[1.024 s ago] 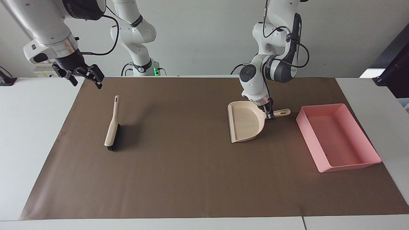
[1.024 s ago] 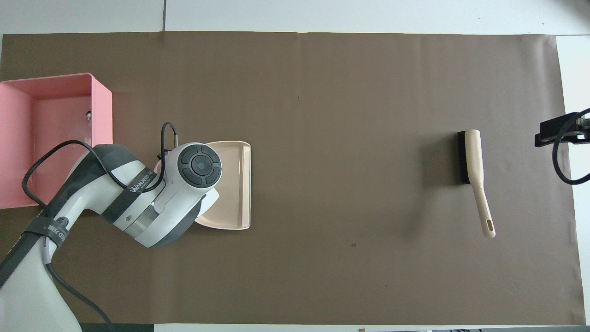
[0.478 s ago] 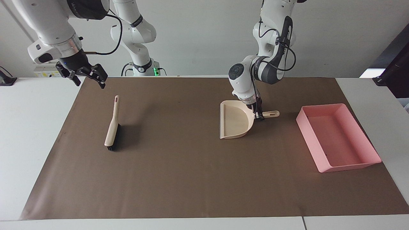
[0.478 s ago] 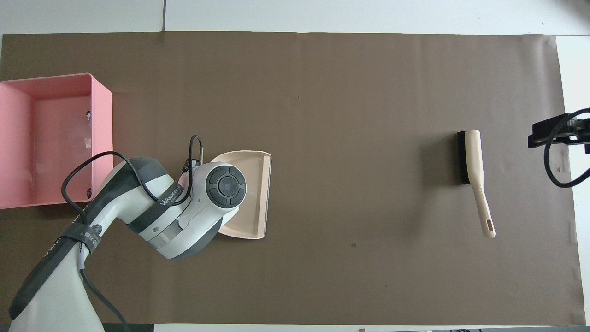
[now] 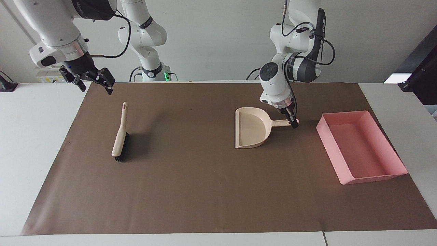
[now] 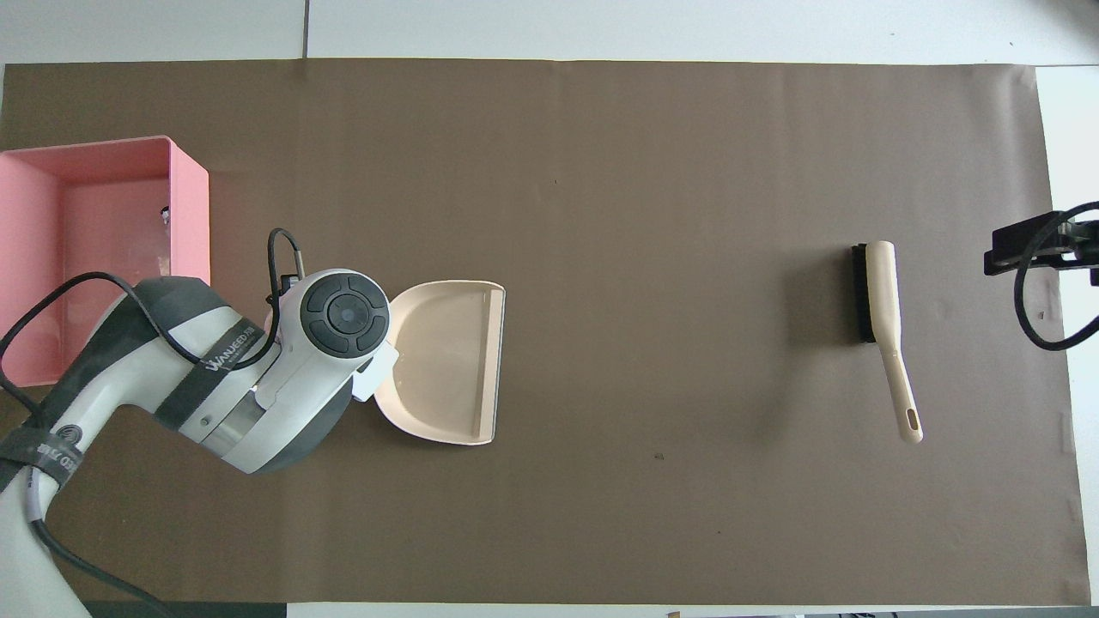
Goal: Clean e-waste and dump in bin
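E-waste does not show as loose bits anywhere on the brown paper mat in the facing view; only a tiny dark speck lies inside the shallow pink plastic bin, too small to name. Just beside the bin, toward the right arm's end, the beige plastic dustpan lies flat on the mat with its handle pointing at the bin. The left gripper is at the tip of that handle; whether it grips it I cannot tell. Well apart from the bin, the beige hand brush with black bristles lies alone, and the right gripper waits above the mat's edge, fingers spread and empty. From overhead, the bin again shows just a speck, the dustpan looks empty, the brush lies untouched, the right gripper sits at the picture's edge, and the left wrist hides its own gripper. The sweeping looks finished, so the left arm should rise straight off the handle to avoid dragging the pan.
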